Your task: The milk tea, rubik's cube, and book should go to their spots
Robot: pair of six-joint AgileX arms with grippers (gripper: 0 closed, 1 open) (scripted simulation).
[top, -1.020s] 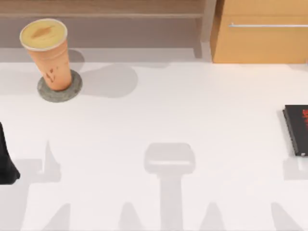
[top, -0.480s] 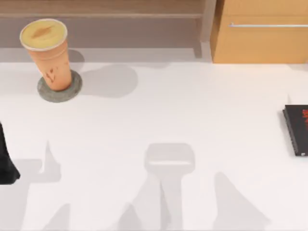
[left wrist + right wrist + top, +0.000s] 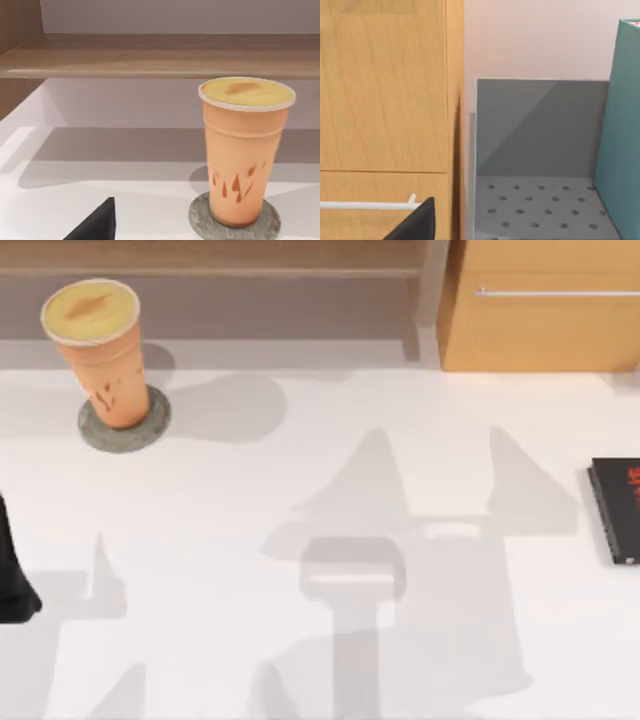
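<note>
The tall tapered orange-tan milk tea (image 3: 100,355) with its creamy-yellow lid stands upright on a round grey stone coaster (image 3: 152,418) at about ten o'clock on the white tabletop (image 3: 300,490), so I judge that item done. In the right wrist view, a thin teal-blue book (image 3: 620,125) stands on edge in a grey perforated rack (image 3: 540,200) just beside a light wooden cabinet (image 3: 385,90); it appears placed, or close to it. I cannot place the rubik's cube, so its step cannot be judged.

A black book with red lettering (image 3: 618,508) lies flat at three o'clock. The left arm (image 3: 12,570) sits at nine o'clock, well apart from the cup. A dark tip (image 3: 417,222) edges the right wrist view. Whether either set of jaws is released or clenched, I cannot tell.

Against the earlier top views, cup, coaster and black book are unmoved; the broad arm shadows have spread from six o'clock toward centre and two o'clock.
</note>
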